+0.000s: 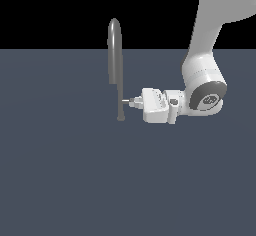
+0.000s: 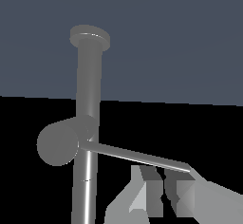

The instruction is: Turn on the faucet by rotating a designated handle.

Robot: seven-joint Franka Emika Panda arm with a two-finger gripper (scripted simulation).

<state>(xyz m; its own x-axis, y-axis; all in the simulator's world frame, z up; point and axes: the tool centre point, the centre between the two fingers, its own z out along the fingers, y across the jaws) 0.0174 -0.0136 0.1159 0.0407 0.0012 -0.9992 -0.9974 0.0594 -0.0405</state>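
The faucet (image 1: 115, 55) stands upright on the dark blue-grey worktop (image 1: 75, 180), a slim grey post with a rounded arched top, thick in its upper part and thin in the lower stem that meets the worktop. In the exterior view it sits a little above centre, at about eleven o'clock from the middle of the picture.

The handle (image 1: 126, 101) is a hair-thin rod that leaves the lower stem and points toward three o'clock in the exterior view, straight at the hand (image 1: 134, 101). The white arm comes down from the one o'clock corner, bends at a round wrist joint, and lies level, so the hand reaches toward nine o'clock with its tip just at the rod's free end.

In the wrist view the faucet (image 2: 88, 90) shows as a grey column with a flat disc at its far end and a rounded knob on one side. The handle (image 2: 137, 157) runs out from that knob as a pale silvery rod, toward the fingers (image 2: 144, 190). The rod's end lies right over the nearer edge of the fingers, which stand narrow with only a slim dark gap between them. Whether they actually pinch the rod I cannot tell; it seems to lie across them, not in the gap.
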